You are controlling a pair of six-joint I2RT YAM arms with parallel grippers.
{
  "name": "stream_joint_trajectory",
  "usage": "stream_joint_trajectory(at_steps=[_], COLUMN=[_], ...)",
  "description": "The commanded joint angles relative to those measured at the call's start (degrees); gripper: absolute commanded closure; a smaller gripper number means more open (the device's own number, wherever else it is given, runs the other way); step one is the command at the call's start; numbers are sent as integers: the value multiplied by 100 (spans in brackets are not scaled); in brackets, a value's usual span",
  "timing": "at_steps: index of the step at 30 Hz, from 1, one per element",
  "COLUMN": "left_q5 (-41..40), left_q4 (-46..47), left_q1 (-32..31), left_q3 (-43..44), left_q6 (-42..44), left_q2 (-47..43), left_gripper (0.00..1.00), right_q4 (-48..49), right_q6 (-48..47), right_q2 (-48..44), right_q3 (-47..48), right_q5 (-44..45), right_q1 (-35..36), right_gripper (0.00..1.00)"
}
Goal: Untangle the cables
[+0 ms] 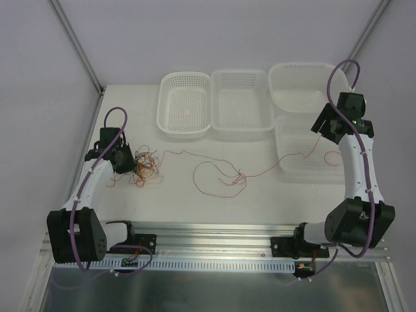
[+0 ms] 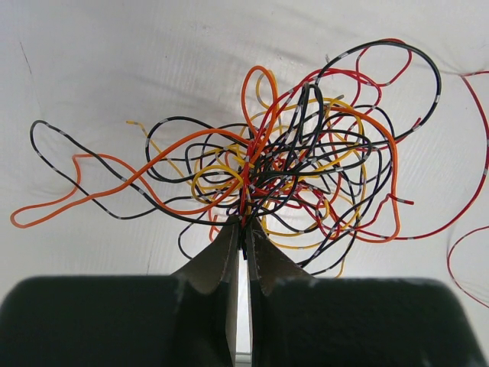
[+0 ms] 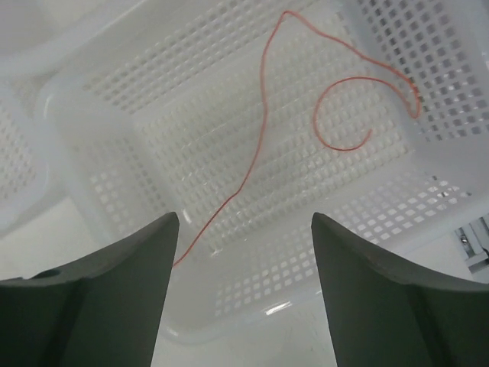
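A knotted clump of thin cables (image 1: 145, 168) in orange, red, yellow and black lies at the table's left. My left gripper (image 1: 127, 162) is shut on strands at the clump's near edge; the wrist view shows the clump (image 2: 306, 176) fanned out above the closed left gripper (image 2: 246, 227). One long red cable (image 1: 221, 177) trails right from the clump across the table, and its end (image 3: 336, 99) lies in a white basket (image 3: 229, 69). My right gripper (image 1: 323, 125) hangs open and empty above that basket (image 1: 292, 136); in its wrist view the right gripper (image 3: 244, 222) is spread wide.
Three more white perforated baskets stand along the back: left (image 1: 170, 107), middle (image 1: 222, 123) and far right (image 1: 286, 101). A metal rail (image 1: 214, 231) runs along the near edge between the arm bases. Frame posts rise at the back corners.
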Motion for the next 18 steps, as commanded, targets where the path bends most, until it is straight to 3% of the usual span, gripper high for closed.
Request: stream_joint_trajectory(at_steps=[1,6,13,18], left_q5=[27,18,-8,36], left_q4=[93,93,93,93], left_q1=[-5,-14,-14,-5], left_q3=[8,-1,-9,-18], left_q6=[57,40,22,13], left_q2=[-193,-202,-211,-246], left_gripper=[100,100,100,100], right_q4=[-22,136,1145,1516], right_q6=[-37,365,2333,3546], right_q2=[-699,-1164,-2070,-1834], right_q3=[-179,-907,-2674,-3343], right_q5=[-455,-782,780,1221], right_q1=[565,1741,3237,3914], right_gripper=[25,24,20,16])
